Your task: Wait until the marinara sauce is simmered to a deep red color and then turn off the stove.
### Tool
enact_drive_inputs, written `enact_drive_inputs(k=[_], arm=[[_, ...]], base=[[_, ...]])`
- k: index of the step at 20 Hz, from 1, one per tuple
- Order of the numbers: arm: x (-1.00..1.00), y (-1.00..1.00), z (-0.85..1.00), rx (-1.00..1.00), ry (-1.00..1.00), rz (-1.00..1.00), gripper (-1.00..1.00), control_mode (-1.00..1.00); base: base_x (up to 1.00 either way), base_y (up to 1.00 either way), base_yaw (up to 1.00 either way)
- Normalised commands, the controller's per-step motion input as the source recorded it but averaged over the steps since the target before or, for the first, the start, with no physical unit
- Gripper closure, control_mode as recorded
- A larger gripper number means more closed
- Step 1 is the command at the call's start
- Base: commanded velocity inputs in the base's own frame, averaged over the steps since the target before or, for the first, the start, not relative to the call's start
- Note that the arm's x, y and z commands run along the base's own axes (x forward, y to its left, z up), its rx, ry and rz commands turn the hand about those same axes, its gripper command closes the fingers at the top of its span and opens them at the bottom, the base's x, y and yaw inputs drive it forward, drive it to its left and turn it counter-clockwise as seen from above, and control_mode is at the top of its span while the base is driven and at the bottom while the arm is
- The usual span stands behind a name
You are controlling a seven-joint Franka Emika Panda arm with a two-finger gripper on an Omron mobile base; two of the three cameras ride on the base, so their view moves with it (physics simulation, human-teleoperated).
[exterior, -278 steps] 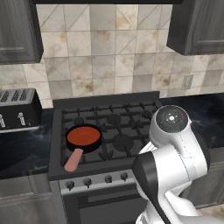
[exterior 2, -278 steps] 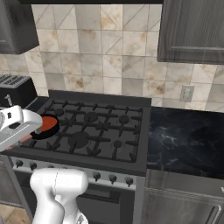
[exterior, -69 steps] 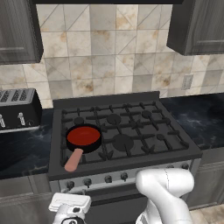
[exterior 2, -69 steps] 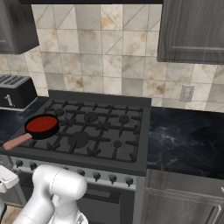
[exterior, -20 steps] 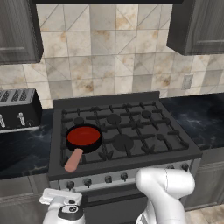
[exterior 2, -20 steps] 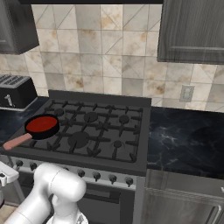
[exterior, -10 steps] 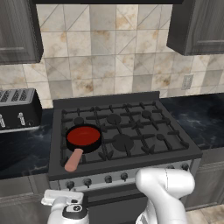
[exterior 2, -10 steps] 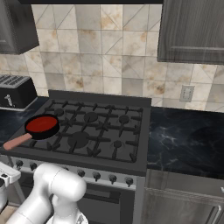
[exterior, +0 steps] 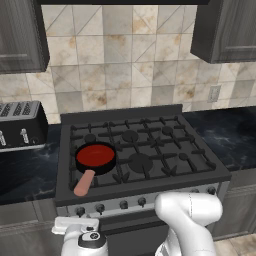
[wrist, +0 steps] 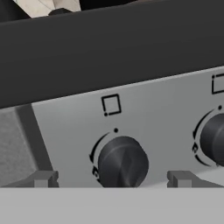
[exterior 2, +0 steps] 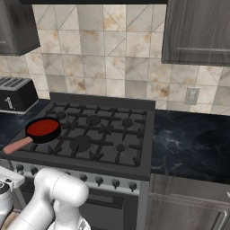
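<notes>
The marinara sauce (exterior: 95, 155) is a flat deep red disc in a small black skillet with a tan-pink handle (exterior: 84, 182), on the front-left burner of the stove (exterior: 165, 176). It shows from the other side too, as the sauce (exterior 2: 43, 128). My white hand (exterior: 79, 234) hangs low in front of the left end of the silver knob strip (exterior: 120, 204). In the hand view my gripper (wrist: 113, 179) is open, its fingertips (wrist: 43, 178) standing wide on either side of a dark round knob (wrist: 123, 162) without touching it.
A second knob (wrist: 214, 140) sits to the right on the same strip. A silver-and-black toaster (exterior: 20, 122) stands on the dark counter left of the stove. Dark cabinets hang above on both sides, and black marble counter (exterior 2: 188, 143) runs to the right.
Since the oldest frames the arm has come down from above the stove to the knob strip, and the sauce has darkened from orange-red to deep red. Over the last second the hand barely moves.
</notes>
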Motion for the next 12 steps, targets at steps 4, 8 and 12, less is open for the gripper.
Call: enact_drive_inputs(k=[4,8,12], arm=[[0.0,0.0,0.0,0.0,0.0,0.0,-1.0,-1.0],[0.0,-0.01,0.0,0.0,0.0,0.0,-1.0,-1.0],[0.0,-0.03,0.0,0.01,0.0,0.0,-1.0,-1.0]], base=[[0.0,0.0,0.0],[0.0,0.0,0.0],[0.0,0.0,0.0]])
